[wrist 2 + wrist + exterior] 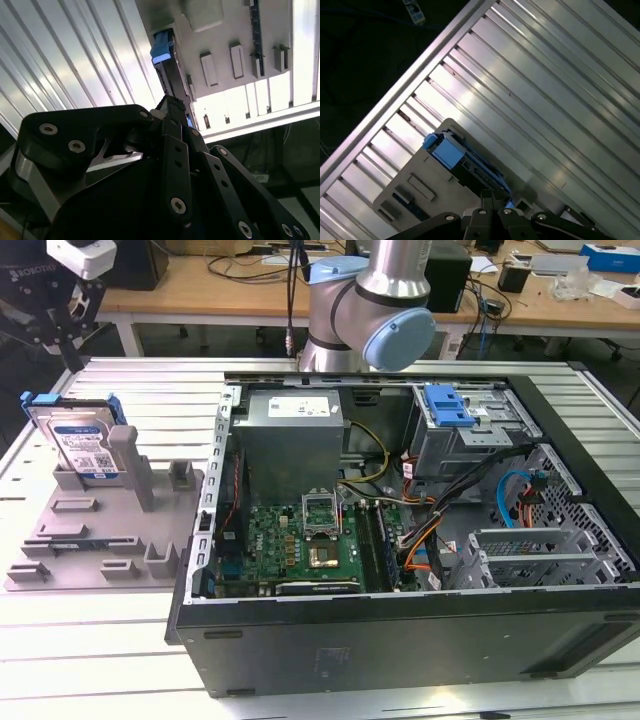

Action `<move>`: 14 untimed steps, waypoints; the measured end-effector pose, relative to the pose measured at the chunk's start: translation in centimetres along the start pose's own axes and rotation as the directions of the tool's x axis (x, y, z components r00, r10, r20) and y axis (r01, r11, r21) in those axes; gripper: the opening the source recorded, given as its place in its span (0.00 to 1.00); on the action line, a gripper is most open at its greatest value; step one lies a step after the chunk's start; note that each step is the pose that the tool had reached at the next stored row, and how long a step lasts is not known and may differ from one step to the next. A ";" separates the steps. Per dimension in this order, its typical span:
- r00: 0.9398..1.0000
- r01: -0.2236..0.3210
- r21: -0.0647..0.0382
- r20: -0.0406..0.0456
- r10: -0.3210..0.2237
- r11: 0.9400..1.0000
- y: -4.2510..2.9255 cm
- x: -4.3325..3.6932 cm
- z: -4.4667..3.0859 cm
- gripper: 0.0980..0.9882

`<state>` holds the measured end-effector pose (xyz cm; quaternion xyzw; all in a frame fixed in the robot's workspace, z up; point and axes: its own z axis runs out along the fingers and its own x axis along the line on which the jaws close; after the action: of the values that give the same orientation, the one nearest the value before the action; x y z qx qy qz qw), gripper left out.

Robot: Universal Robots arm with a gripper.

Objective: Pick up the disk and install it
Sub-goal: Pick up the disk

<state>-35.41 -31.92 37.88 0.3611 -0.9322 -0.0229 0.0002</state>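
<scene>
Jaws hang above the disk (80, 445); they are shut together. Blue-framed, it stands on edge in a grey holder (100, 540) on the ribbed metal counter (90, 660), at the exterior view's left of the open computer case (400, 640).

Arm (385, 300) bent at elbow, gripper (60, 338) pointing down, exterior view's left

wide exterior view down onto the table (100, 660); both wrist views close above the shared disk (446, 151)
</scene>
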 end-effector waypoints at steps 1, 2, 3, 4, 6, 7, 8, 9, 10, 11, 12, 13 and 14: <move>1.000 0.017 0.000 -0.001 -0.017 1.000 0.00 0.00 0.01 0.01; 0.999 0.036 -0.001 -0.002 -0.036 0.999 0.00 0.00 0.02 0.01; 0.999 0.053 -0.001 -0.002 -0.053 0.999 0.00 0.00 0.03 0.01; 0.997 0.075 -0.001 -0.003 -0.075 0.997 0.00 0.00 0.04 0.01; 0.992 0.127 -0.002 -0.005 -0.127 0.992 0.00 0.00 0.06 0.01; 0.989 0.145 -0.003 -0.006 -0.145 0.989 0.00 0.00 0.07 0.01; 0.987 0.163 -0.003 -0.007 -0.163 0.987 -0.01 0.00 0.08 0.01; 0.983 0.181 -0.004 -0.007 -0.181 0.983 -0.01 0.00 0.09 0.01; 0.977 0.211 -0.004 -0.009 -0.211 0.977 -0.01 0.00 0.11 0.01; 0.969 0.246 -0.005 -0.010 -0.246 0.969 -0.01 0.00 0.12 0.01; 0.958 0.286 -0.006 -0.012 -0.286 0.958 -0.01 0.00 0.14 0.01; 0.949 0.316 -0.007 -0.013 -0.316 0.949 -0.01 0.00 0.16 0.01; 0.939 0.344 -0.008 -0.014 -0.344 0.939 -0.01 0.00 0.17 0.01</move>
<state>-35.40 -31.92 37.70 0.5187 -0.8547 -0.0225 0.0042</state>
